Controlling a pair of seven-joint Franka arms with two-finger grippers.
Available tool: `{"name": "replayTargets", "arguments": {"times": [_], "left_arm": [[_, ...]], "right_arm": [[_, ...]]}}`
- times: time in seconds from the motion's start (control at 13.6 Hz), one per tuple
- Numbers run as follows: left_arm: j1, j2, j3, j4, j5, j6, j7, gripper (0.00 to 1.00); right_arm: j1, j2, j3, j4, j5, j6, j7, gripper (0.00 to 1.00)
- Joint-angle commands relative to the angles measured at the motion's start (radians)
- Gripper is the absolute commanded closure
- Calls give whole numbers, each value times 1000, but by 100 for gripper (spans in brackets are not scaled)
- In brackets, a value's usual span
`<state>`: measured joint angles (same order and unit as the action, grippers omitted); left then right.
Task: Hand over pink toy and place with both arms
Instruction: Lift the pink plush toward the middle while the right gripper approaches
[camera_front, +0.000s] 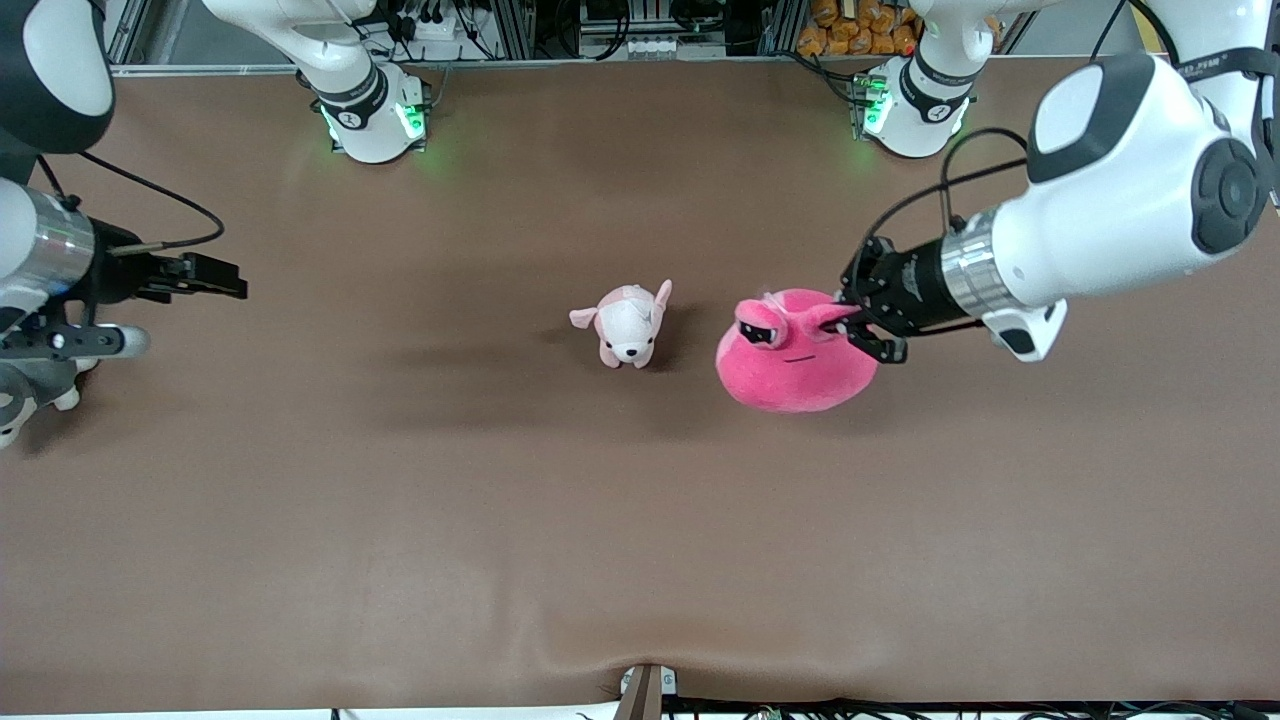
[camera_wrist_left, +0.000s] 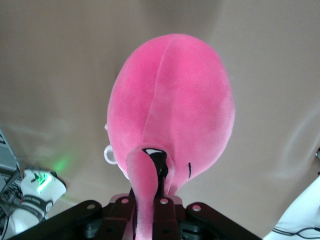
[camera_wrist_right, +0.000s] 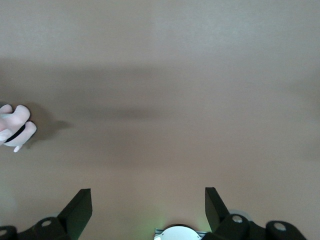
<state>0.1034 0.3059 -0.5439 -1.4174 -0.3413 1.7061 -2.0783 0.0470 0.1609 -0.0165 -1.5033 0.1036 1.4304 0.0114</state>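
Note:
The pink toy (camera_front: 795, 365), a round hot-pink plush with black squinting eyes, hangs beside the table's middle, toward the left arm's end. My left gripper (camera_front: 850, 320) is shut on one of its ears. In the left wrist view the ear runs down between the closed fingers (camera_wrist_left: 165, 220) of the left gripper (camera_wrist_left: 148, 205), and the toy's body (camera_wrist_left: 172, 110) fills the middle. My right gripper (camera_front: 225, 278) waits over the right arm's end of the table, open, with nothing between its fingers (camera_wrist_right: 80, 210). Its jaws (camera_wrist_right: 147, 200) frame only bare table.
A small pale pink-and-white puppy plush (camera_front: 630, 325) stands on the brown table (camera_front: 400, 520) beside the pink toy, toward the right arm's end. A grey-and-white plush (camera_front: 25, 400) lies under the right arm. Part of a pale plush (camera_wrist_right: 15, 127) shows at the right wrist view's edge.

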Motion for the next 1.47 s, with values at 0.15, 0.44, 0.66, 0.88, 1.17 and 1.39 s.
{"name": "replayTargets", "arguments": {"times": [0.15, 0.44, 0.66, 0.88, 1.17, 1.39], "left_arm": [[-8, 1, -76, 44, -16, 18, -129, 100], [-54, 2, -80, 63, -16, 41, -200, 100], [-114, 10, -74, 67, -15, 49, -197, 100], [-143, 24, -73, 72, -8, 67, -197, 100], [-162, 27, -71, 77, -8, 101, -198, 100], [-162, 28, -73, 77, -8, 124, -201, 100]], "right_arm": [[59, 12, 1, 24, 43, 68, -84, 0], [115, 16, 1, 20, 224, 168, -194, 0], [200, 32, 0, 17, 321, 296, -315, 0], [313, 31, 0, 23, 326, 401, -332, 0], [427, 29, 0, 11, 323, 449, -332, 0], [507, 11, -2, -6, 323, 446, -303, 0]]}}
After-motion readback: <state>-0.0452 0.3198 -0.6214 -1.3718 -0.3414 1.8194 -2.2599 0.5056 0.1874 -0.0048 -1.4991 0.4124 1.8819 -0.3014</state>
